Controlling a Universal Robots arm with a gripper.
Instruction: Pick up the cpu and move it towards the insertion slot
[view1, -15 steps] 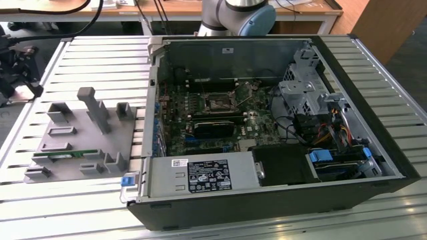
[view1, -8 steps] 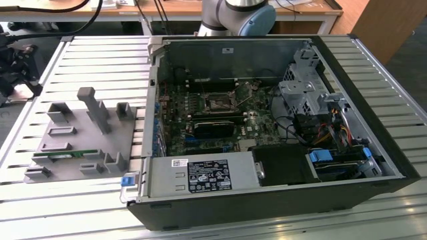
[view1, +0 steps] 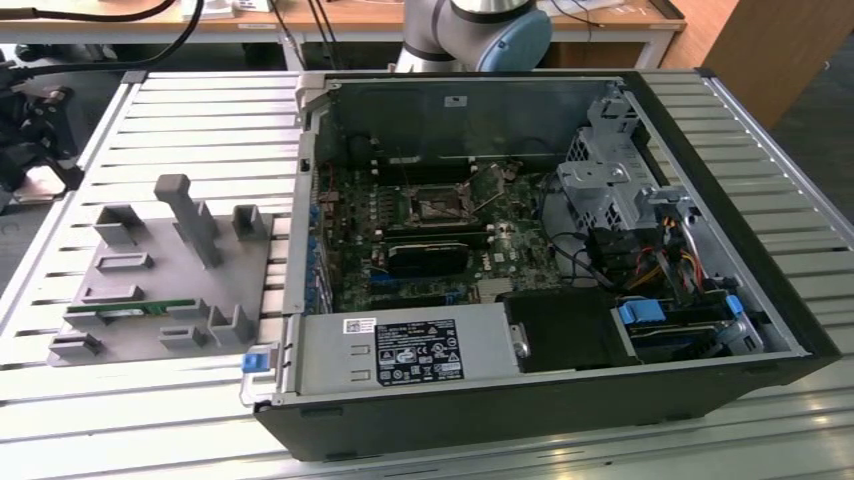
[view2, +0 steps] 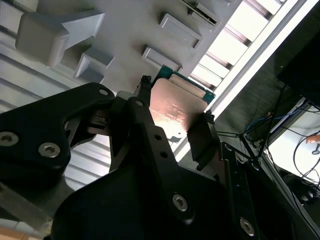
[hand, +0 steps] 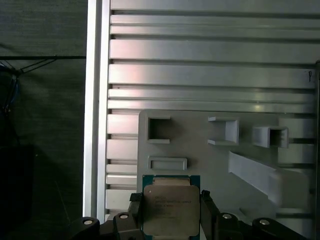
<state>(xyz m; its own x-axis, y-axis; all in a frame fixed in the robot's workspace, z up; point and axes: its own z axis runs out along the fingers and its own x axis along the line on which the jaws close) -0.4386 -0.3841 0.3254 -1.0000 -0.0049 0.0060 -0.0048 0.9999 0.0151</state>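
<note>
Silvery cpu, opposite edges inside black pincer.

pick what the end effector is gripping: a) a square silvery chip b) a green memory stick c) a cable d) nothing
a: in both wrist views the end effector clamps opposite edges of the square silvery chip between its fingers.

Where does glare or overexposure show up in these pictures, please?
In the second wrist view, a warm pinkish glare washes the silvery square cpu and the ribbed aluminium table slats blow out white; in the first wrist view the cpu is evenly lit.
</note>
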